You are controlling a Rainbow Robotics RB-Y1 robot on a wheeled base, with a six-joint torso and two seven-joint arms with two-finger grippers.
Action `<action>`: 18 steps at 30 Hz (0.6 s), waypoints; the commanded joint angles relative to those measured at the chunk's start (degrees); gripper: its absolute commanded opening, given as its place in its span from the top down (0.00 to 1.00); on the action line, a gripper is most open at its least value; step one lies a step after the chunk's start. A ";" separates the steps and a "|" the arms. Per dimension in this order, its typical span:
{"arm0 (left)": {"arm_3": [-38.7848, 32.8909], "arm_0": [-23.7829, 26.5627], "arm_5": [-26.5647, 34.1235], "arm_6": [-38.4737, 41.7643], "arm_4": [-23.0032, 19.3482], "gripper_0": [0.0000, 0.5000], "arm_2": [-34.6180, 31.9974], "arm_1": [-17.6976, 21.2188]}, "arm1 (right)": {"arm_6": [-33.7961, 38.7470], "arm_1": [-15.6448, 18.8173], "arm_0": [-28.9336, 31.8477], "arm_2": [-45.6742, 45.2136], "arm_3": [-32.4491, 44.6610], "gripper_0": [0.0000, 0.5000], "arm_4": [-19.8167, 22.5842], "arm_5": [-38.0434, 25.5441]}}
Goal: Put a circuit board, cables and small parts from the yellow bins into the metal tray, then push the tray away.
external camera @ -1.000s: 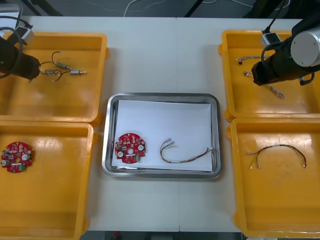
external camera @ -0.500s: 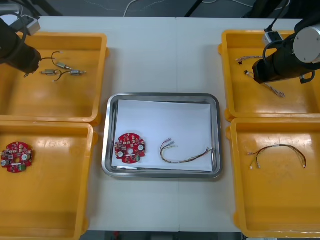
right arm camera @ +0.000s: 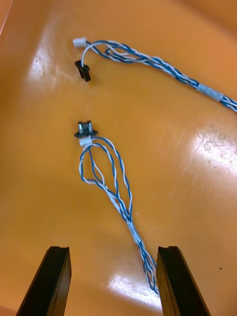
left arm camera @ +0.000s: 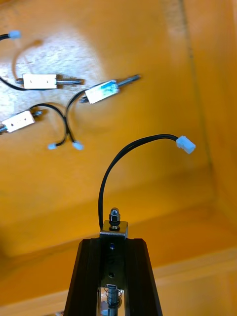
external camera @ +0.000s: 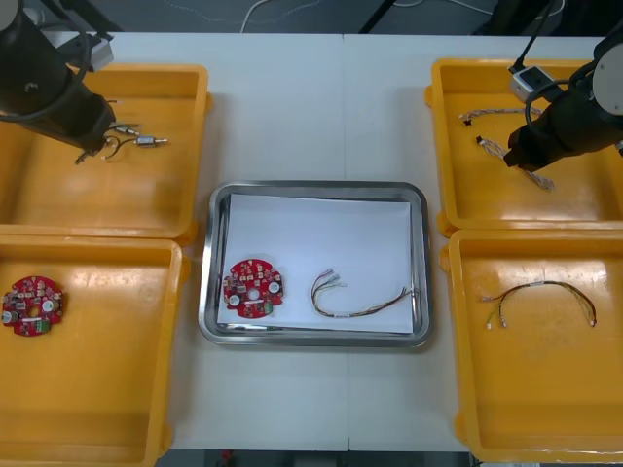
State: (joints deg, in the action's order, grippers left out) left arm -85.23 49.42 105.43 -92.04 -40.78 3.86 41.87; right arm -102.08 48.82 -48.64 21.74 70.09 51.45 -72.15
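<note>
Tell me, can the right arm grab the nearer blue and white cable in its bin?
Probably yes. The right tool hangs open over the twisted blue and white cable, which runs between its fingers, and nothing covers it. The left tool holds a small metal part.

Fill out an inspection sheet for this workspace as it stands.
Surface: light table with a centre seam.
Job's things: shiny metal tray, white inside, holds a round red circuit board and a thin cable; second board in near left yellow bin.
Clutter: nothing seen.
Grippers: left gripper shut on small metal part over far left yellow bin; right gripper open above twisted blue and white cable.
Cables: second twisted cable beside it; dark cable in near right yellow bin.
Surroundings: pale cord on floor beyond table.
</note>
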 commanded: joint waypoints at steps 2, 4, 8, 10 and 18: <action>-14.62 -3.72 4.43 23.92 0.70 1.00 0.45 -3.82 | -7.87 2.86 -4.79 -1.88 -5.67 0.00 3.84 -0.45; -18.40 -5.12 4.57 27.70 1.32 1.00 1.07 -5.05 | -10.86 2.78 -5.67 -1.88 -7.60 0.00 4.10 -0.54; -27.19 -7.93 4.57 34.65 3.34 1.00 1.51 -8.12 | -16.92 2.60 -7.52 -1.79 -11.47 0.00 4.19 -0.54; -30.00 -8.64 4.57 35.96 4.04 1.00 1.95 -9.27 | -19.56 2.16 -8.31 -1.79 -13.23 0.00 4.19 -0.54; -38.87 -12.24 4.57 45.72 8.70 1.00 11.70 -9.97 | -24.57 -0.83 -10.68 -1.62 -20.17 0.00 4.19 -0.36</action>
State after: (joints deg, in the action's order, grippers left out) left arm -121.21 38.53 109.61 -49.68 -33.76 11.10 32.76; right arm -126.92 48.82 -55.83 21.69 51.16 55.37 -72.42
